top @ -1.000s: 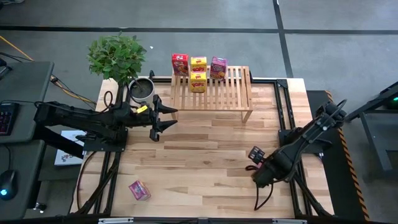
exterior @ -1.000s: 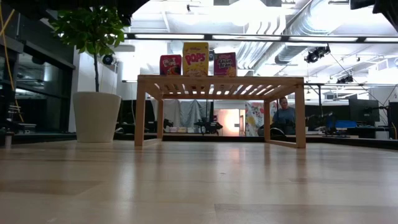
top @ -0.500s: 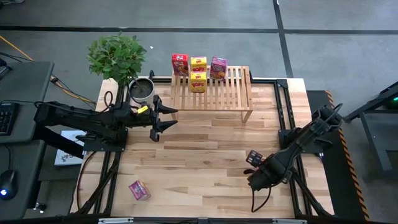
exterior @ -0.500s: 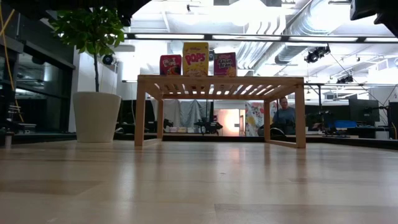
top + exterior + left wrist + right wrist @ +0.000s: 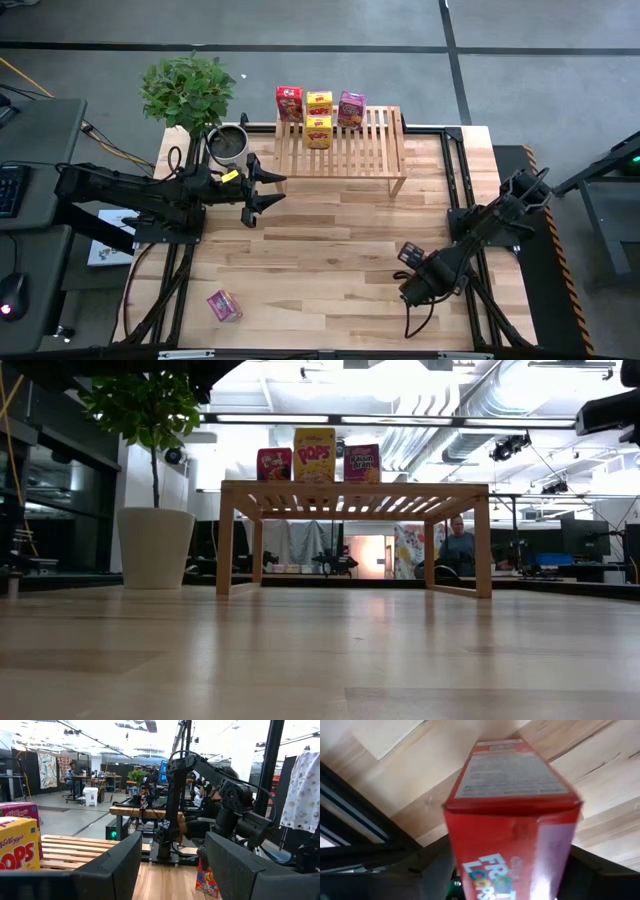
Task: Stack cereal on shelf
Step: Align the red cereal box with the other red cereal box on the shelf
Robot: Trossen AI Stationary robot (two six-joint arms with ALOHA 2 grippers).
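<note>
The light-wood slatted shelf (image 5: 340, 140) stands at the table's far middle. On it are a red box (image 5: 289, 103), a yellow box (image 5: 319, 101) and a pink box (image 5: 351, 108) along its far edge, and a second yellow box (image 5: 318, 131) lying in front of them. Another pink box (image 5: 223, 305) lies on the table near the left front. My right gripper (image 5: 413, 262) is closing around a red cereal box (image 5: 512, 810) at the table's right front. My left gripper (image 5: 268, 190) is open and empty, left of the shelf. My right gripper has the red cereal box between its two open fingers, one on each of the box's opposite sides (image 5: 451, 862), at the end nearer the wrist. The printed front faces the wrist camera. The box's free end (image 5: 512, 775) points toward the tabletop and rests on it.
A potted plant (image 5: 190, 95) stands at the table's far left, beside my left arm. Bare wooden tabletop (image 5: 320, 250) lies between the shelf and the near edge. A person shows far behind the shelf in the low view (image 5: 458, 545).
My right gripper has shifted a little toward the table's near edge and come down around the red box.
</note>
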